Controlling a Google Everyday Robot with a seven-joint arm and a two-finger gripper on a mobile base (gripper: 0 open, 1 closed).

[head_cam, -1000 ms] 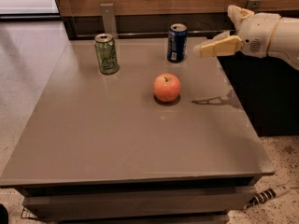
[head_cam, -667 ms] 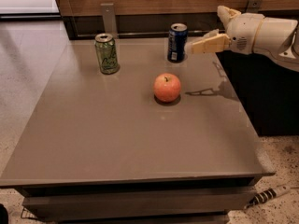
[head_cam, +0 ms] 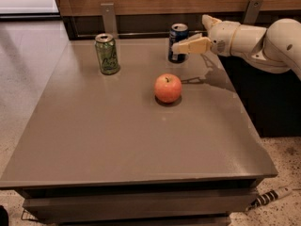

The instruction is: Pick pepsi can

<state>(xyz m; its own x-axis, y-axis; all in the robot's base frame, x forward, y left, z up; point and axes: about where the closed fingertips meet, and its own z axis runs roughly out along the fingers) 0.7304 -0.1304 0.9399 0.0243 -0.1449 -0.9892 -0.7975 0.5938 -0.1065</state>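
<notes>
Three things stand on the grey table (head_cam: 117, 140) in our single camera view. A light green can (head_cam: 107, 54) is at the back left and a red apple (head_cam: 168, 88) sits near the middle. The pepsi can (head_cam: 177, 36) stands upright at the back, right of centre, close to the far edge.

Our gripper (head_cam: 189, 45) reaches in from the right on its white arm (head_cam: 263, 41), and its tip overlaps the pepsi can's right side at mid height. It is spread wide open, but we cannot tell whether it touches the can.

We judge the step in hand to be the final approach and grasp. To do it well, we would keep the gripper level and centre it on the can's body below the silver rim. We would close only once the can sits squarely inside, since a glancing push could tip it.

For room, the apple lies in front of the can and slightly left, apart from it, so the way in from the right looks free. The wooden back panel (head_cam: 155, 1) rises just behind the can, leaving little margin to overshoot. Straight up seems the open way out, and the green can is well apart.
</notes>
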